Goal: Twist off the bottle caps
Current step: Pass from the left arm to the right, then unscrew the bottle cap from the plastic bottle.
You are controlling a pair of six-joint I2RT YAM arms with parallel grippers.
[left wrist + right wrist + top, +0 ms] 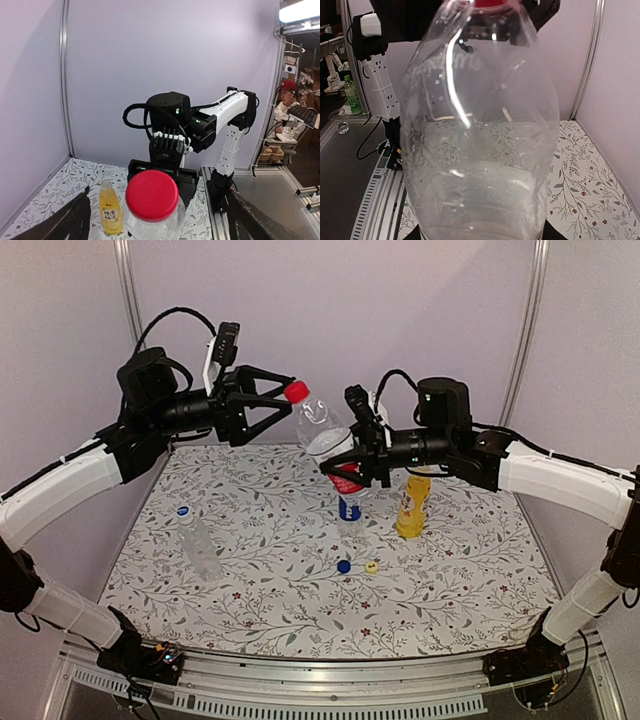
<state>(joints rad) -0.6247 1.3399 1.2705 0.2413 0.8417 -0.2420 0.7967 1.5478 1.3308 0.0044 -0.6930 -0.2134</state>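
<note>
Up in the air over the middle of the worktop, the red-labelled bottle hung tilted, its neck leaning toward the left arm and its red cap in place on top. The right end effector had it clamped around the labelled body, jaws closed in on the plastic, and from the right wrist the clear bottle filled almost the whole view. The left end effector stood spread wide, one finger on each side of the red cap and neither touching it; the left wrist view showed the fingers far apart with the cap between them, so it held nothing. Down below, the blue-labelled bottle stood just under the raised one, and the yellow bottle stood beside it, partly behind the right arm. A loose blue cap and a yellow cap lay close together nearer the front. Off to the left, well apart, was the plain clear bottle, wearing a blue cap.
</note>
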